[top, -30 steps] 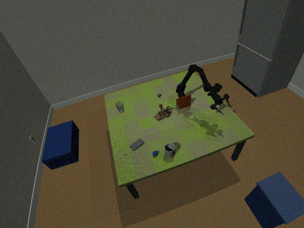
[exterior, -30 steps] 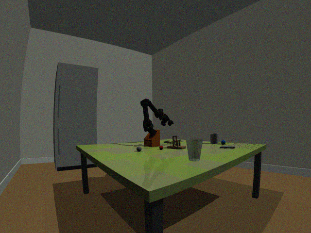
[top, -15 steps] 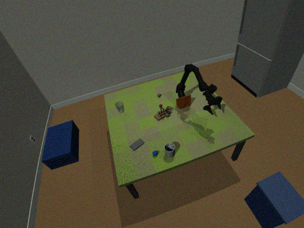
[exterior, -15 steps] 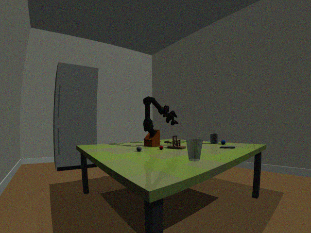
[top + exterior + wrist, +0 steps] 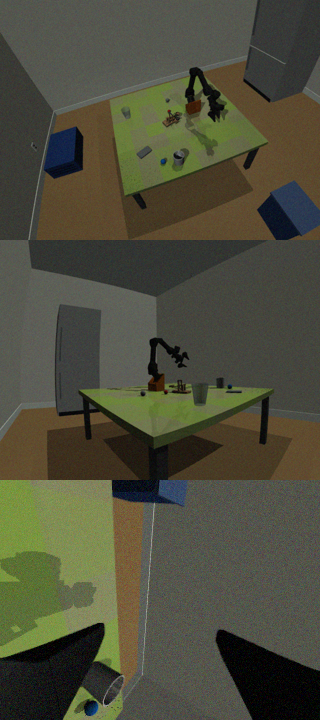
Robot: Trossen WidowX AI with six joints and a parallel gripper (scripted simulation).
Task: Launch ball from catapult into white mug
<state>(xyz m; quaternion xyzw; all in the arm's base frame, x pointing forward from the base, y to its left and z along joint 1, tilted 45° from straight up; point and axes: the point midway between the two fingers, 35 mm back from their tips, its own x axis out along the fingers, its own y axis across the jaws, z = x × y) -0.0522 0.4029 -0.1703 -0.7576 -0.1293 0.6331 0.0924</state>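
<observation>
The brown wooden catapult (image 5: 168, 123) (image 5: 181, 392) stands mid-table, in front of the arm's orange base. A red ball (image 5: 169, 111) (image 5: 165, 392) lies on the table beside it. A pale grey mug (image 5: 178, 159) (image 5: 220, 383) (image 5: 98, 680), seemingly the white mug in dim light, stands upright near the table edge. A blue ball (image 5: 163, 161) (image 5: 229, 386) (image 5: 91, 708) lies beside the mug. A grey ball (image 5: 167, 99) (image 5: 143, 393) lies farther back. My gripper (image 5: 216, 119) (image 5: 187, 362) (image 5: 161, 631) is open and empty, high above the table, away from the catapult, balls and mug.
A clear ribbed glass (image 5: 125, 112) (image 5: 200, 394) stands on the table's far side from the arm. A flat grey block (image 5: 144, 152) (image 5: 233, 391) lies near the blue ball. The orange base (image 5: 193, 107) (image 5: 156, 386) stands close to the catapult. Blue boxes stand on the floor.
</observation>
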